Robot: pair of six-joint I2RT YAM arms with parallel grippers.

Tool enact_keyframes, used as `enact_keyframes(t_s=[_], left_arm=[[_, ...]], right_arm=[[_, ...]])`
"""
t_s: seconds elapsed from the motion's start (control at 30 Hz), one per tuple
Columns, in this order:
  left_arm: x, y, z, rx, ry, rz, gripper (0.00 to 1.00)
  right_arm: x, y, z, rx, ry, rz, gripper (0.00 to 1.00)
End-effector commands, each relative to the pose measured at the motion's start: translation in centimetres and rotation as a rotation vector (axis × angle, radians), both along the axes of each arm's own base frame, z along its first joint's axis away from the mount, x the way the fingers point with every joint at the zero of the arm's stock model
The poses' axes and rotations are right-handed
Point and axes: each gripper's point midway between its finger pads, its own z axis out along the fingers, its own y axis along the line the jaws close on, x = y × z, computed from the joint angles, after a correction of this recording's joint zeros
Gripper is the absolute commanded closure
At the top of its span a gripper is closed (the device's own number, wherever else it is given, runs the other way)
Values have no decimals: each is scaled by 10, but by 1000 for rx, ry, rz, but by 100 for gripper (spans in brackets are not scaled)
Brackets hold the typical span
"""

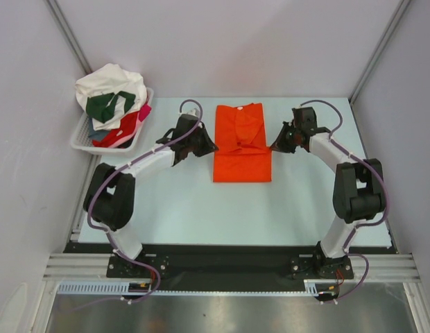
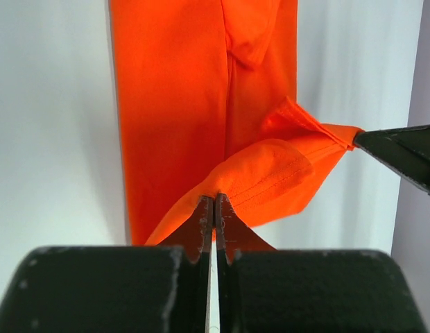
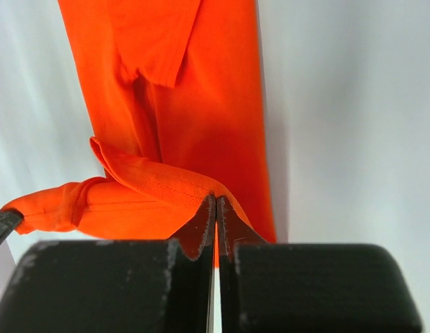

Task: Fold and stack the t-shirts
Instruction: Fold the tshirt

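Note:
A bright orange t-shirt (image 1: 241, 166) lies folded into a long narrow strip in the middle of the table. My left gripper (image 1: 212, 148) sits at its left edge and my right gripper (image 1: 273, 147) at its right edge, about halfway along. In the left wrist view the left gripper (image 2: 214, 200) is shut on a raised fold of the orange t-shirt (image 2: 173, 104). The right wrist view shows the right gripper (image 3: 216, 199) shut on the same lifted band of the orange t-shirt (image 3: 215, 104), which stretches between both grippers above the flat part.
A white slatted basket (image 1: 80, 142) stands at the back left. It holds a heap of other t-shirts: white (image 1: 107, 80), dark green (image 1: 104, 105), red (image 1: 121, 132) and pink (image 1: 144, 111). Grey walls close in the table on three sides.

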Motion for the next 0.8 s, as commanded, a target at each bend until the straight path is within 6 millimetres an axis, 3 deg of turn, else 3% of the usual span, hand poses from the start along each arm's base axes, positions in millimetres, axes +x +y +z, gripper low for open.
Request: enact_keyframes(t_s=[0.0, 0.3, 0.33, 0.5, 0.57, 0.67, 0.7, 0.77], left_arm=[[28, 10, 9, 24, -37, 32, 99], [67, 15, 7, 7, -41, 55, 100], [71, 16, 0, 16, -31, 54, 100], [92, 13, -7, 2, -13, 47, 100], [101, 11, -12, 1, -8, 46, 100], [111, 6, -11, -6, -12, 38, 100], [113, 5, -21, 0, 5, 35, 100], [118, 2, -21, -5, 7, 29, 100]], right_arm=[[29, -1, 7, -22, -53, 3, 100], [70, 1, -2, -32, -48, -1, 100], [72, 0, -10, -35, -32, -2, 100], [91, -2, -18, -34, -29, -18, 100], [94, -3, -28, -35, -10, -23, 100], [101, -4, -28, -29, -16, -29, 100], [102, -4, -32, -28, -12, -27, 100], [105, -3, -32, -20, -13, -24, 100]])
